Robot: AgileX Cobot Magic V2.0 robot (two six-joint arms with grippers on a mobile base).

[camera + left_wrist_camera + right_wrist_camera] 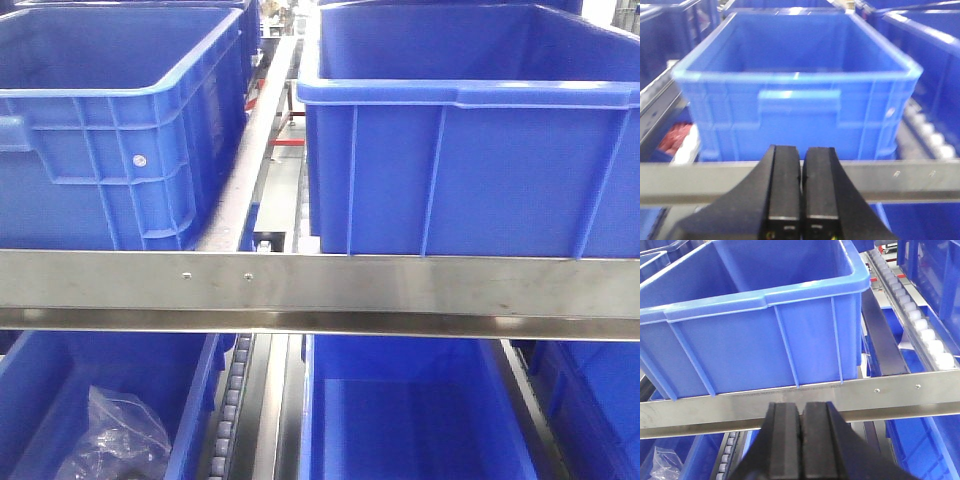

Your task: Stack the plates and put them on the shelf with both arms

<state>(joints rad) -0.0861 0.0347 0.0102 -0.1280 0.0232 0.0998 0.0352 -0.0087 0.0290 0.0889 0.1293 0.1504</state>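
No plates show in any view. In the left wrist view my left gripper (801,152) is shut, its black fingers pressed together with nothing between them, in front of the steel shelf rail (900,177) and a blue bin (795,100). In the right wrist view my right gripper (801,410) is likewise shut and empty, just before the steel rail (740,402) under another blue bin (755,325). Neither gripper appears in the front view.
The front view faces a roller shelf: two blue bins (110,110) (470,140) on the upper level behind a steel rail (320,290). More blue bins (400,410) sit below, one holding a clear plastic bag (120,440). White rollers (920,320) run along the right in the right wrist view.
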